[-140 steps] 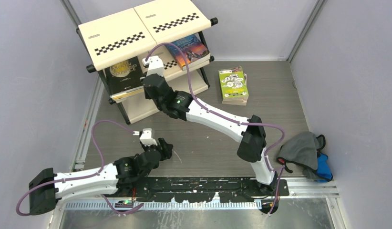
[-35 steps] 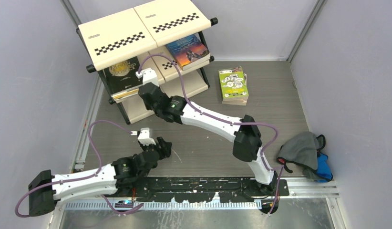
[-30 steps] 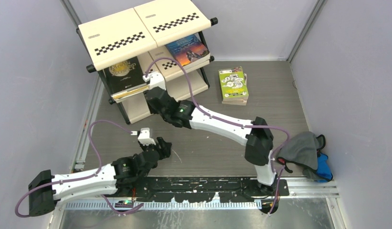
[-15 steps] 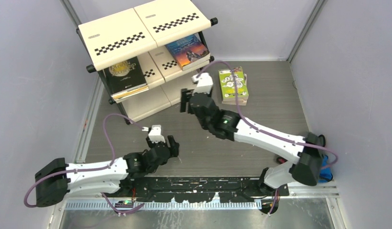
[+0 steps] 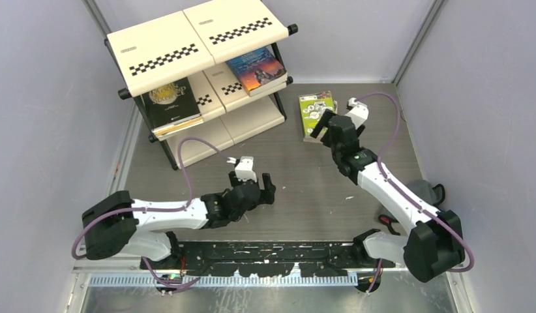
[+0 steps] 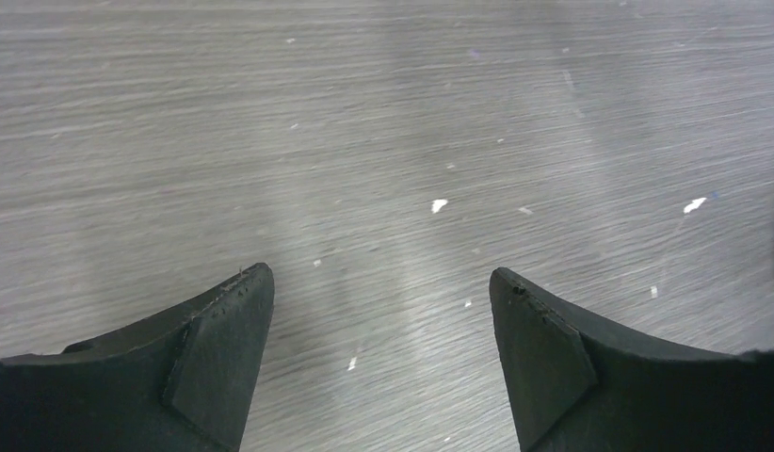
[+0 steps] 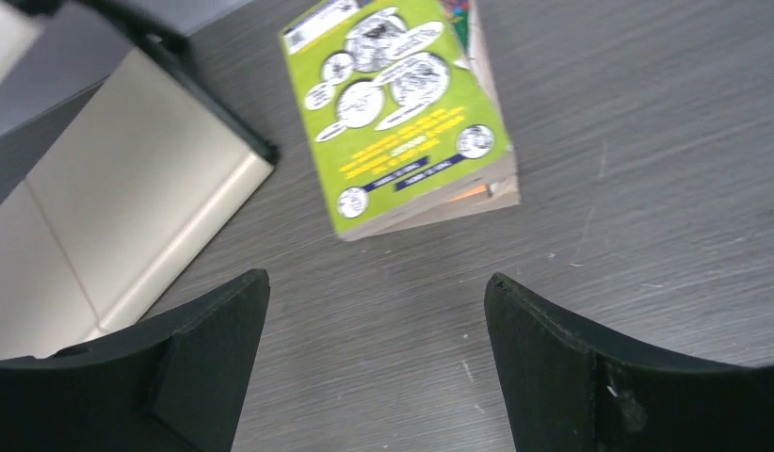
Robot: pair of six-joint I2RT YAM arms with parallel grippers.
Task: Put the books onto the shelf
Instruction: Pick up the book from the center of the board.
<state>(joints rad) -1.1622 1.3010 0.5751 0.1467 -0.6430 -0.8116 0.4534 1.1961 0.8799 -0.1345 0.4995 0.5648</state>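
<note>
The shelf (image 5: 200,39) stands at the back left. A dark green-and-gold book (image 5: 169,99) and a blue book (image 5: 255,68) lie on its middle tier. A bright lime green book (image 5: 314,111) tops a small stack on the table right of the shelf, with an orange edge under it in the right wrist view. My right gripper (image 5: 327,124) hovers open just short of the lime green book (image 7: 402,113), nothing between its fingers (image 7: 376,278). My left gripper (image 5: 270,189) is open over bare table (image 6: 378,273).
The shelf's lowest cream panel (image 7: 110,226) lies left of the right gripper. A grey cloth bundle (image 5: 422,189) sits at the right, mostly behind the right arm's elbow. Grey walls close in the table on three sides. A black base plate (image 5: 272,251) runs along the near edge.
The right arm swung away from the shelf's front to the lime green book and opened its jaws. The left arm reached forward and right, opening wider.
</note>
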